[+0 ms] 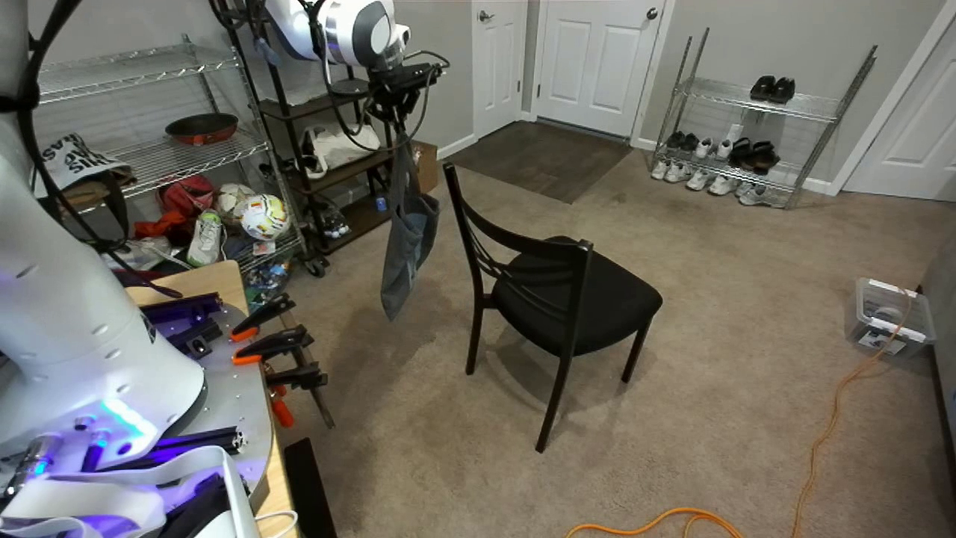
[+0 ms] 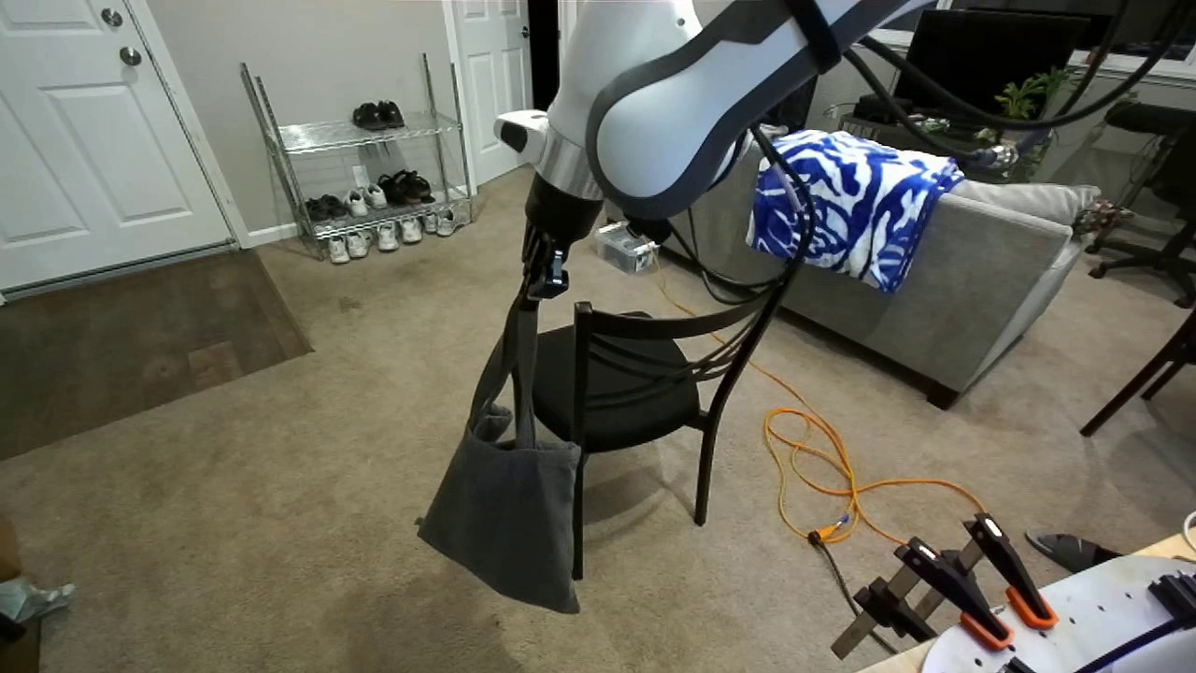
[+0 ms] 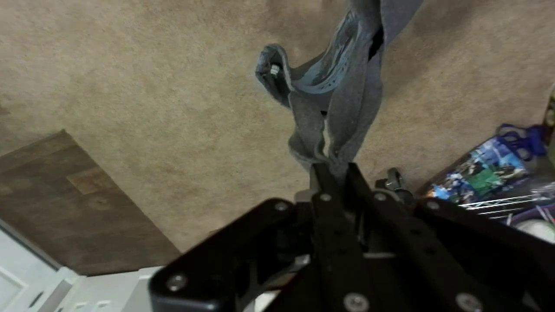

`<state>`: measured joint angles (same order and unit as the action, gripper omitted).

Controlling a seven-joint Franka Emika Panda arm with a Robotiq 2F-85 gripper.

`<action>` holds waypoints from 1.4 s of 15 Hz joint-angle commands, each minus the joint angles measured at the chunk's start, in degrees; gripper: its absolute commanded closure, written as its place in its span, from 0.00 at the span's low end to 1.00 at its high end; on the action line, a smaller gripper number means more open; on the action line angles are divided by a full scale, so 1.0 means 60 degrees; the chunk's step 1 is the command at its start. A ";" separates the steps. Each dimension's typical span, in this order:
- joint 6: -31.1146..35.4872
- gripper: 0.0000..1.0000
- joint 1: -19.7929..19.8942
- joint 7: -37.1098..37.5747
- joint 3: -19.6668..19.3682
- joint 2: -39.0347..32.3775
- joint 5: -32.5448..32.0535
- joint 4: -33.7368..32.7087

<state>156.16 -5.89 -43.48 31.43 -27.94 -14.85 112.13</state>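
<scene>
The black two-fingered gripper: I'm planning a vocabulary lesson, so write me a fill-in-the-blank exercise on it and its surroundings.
The black two-fingered gripper clamps the long straps of a grey cloth ____.
A black, open-backed ____ stands on the beige carpet.
The silver wire rack near the white panelled door holds pairs of ____.

Missing words: bag; chair; shoes.

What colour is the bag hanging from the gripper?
Dark grey on the outside; the bag shows best in an exterior view.
</scene>
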 commanded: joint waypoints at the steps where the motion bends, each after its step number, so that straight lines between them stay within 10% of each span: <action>1: -0.1442 0.96 0.0156 -0.1281 0.0302 0.0765 0.0985 0.0312; 11: -0.5249 0.96 -0.0410 -0.2810 -0.0342 0.2263 0.2672 0.0182; 21: -0.5421 0.90 -0.0863 -0.3148 -0.1265 0.2244 0.3255 0.0271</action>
<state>123.86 -9.03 -62.03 25.93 -14.56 4.07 114.06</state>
